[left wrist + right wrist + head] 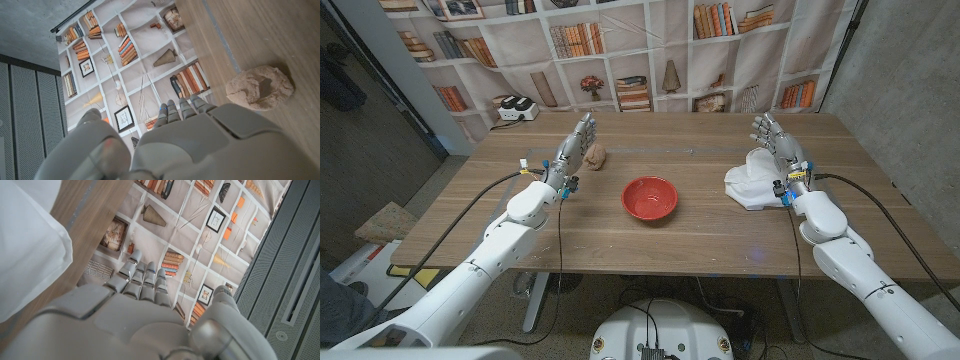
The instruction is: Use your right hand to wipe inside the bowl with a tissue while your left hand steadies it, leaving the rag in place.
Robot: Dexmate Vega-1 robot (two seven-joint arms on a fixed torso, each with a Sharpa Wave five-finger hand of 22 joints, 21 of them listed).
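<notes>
A red bowl (pixel 649 197) stands upright at the middle of the wooden table (pixel 660 250). A crumpled white tissue (pixel 752 180) (pixel 25 245) lies to its right. My right hand (pixel 775 137) (pixel 135 310) stands just beyond and beside the tissue, fingers straight and together, holding nothing. My left hand (pixel 574 148) (pixel 200 135) stands left of the bowl, fingers extended, with nothing in it, apart from the bowl. A small tan rag (pixel 595 156) (pixel 260 87) lies on the table right beside the left hand.
A white and black device (pixel 515 108) sits at the table's far left corner. A bookshelf-print backdrop (pixel 650 50) hangs behind the table. Bare wood surrounds the bowl toward the front edge.
</notes>
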